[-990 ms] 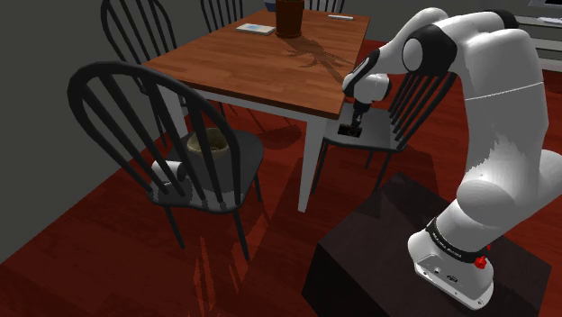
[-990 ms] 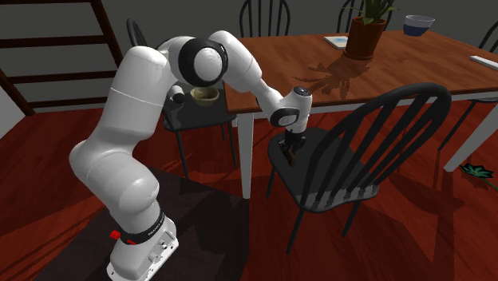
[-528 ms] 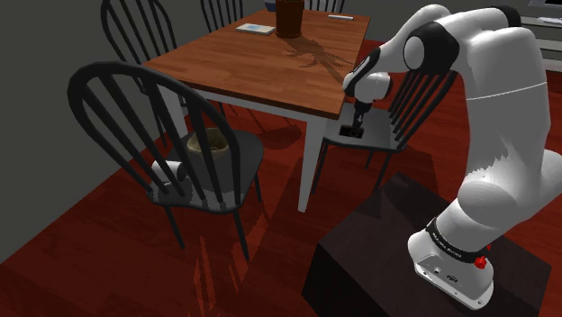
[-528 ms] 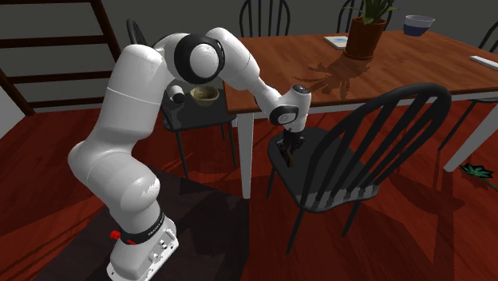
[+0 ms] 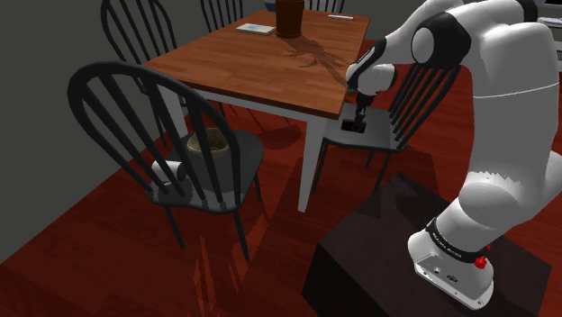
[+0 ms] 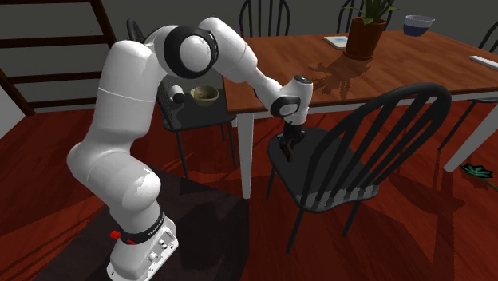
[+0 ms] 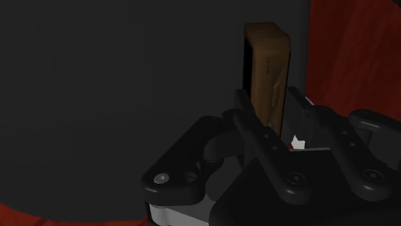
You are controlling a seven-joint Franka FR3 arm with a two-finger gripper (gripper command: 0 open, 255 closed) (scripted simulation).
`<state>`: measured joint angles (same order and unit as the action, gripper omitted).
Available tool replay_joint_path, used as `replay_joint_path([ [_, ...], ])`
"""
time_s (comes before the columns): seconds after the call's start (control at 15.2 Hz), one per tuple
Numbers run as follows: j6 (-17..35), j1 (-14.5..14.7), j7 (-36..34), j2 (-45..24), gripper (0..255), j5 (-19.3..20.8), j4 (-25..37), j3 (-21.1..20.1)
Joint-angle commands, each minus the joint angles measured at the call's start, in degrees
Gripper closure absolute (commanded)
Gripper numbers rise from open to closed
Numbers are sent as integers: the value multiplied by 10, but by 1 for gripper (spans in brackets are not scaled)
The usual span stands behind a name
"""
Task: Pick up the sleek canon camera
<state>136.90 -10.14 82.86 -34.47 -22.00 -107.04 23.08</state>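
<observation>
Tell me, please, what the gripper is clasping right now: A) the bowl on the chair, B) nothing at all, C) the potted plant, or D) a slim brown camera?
D: in the wrist view the slim brown camera stands between the gripper's two black fingers, which press against its sides.

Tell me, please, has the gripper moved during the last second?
Yes. In the shoulder view the gripper, its jaws shut on the camera, has risen a little, away from the black chair seat beneath it.
</observation>
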Motion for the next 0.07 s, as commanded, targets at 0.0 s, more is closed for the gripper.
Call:
replay_joint_path([
  [0.0,2,4,0,6,255,0,8,-3],
])
